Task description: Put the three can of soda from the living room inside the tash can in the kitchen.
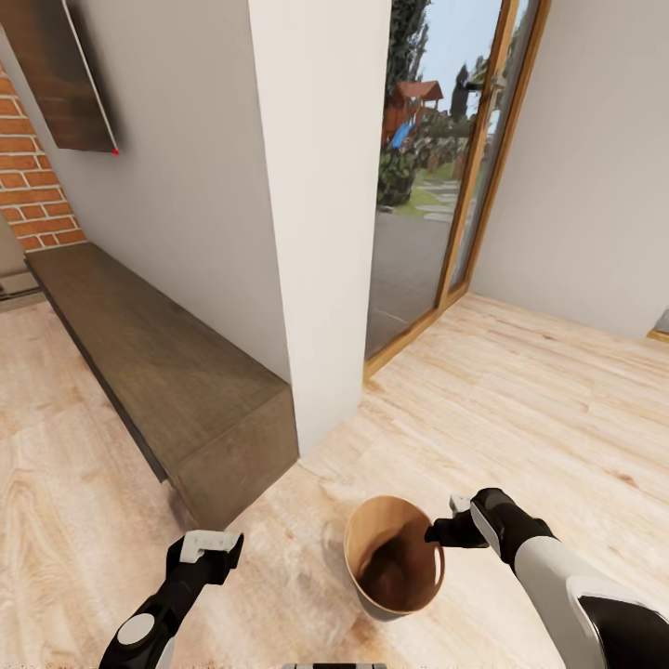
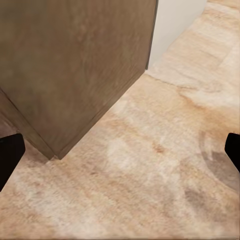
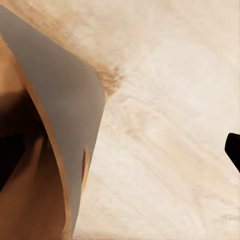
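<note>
The trash can sits on the light wood floor just in front of me, coppery-brown inside and pale grey outside. Its inside is in shadow and I make out no cans in it. My right gripper is open at the can's right rim. In the right wrist view the can's wall runs between the widely spread fingers, one finger inside the can and one outside. My left gripper is open and holds nothing, left of the can over bare floor. The soda cans are out of view.
A long low dark wood cabinet runs along the wall at left, its corner close to my left gripper. A white pillar stands ahead, with a glass door to its right. A brick fireplace and wall TV are far left.
</note>
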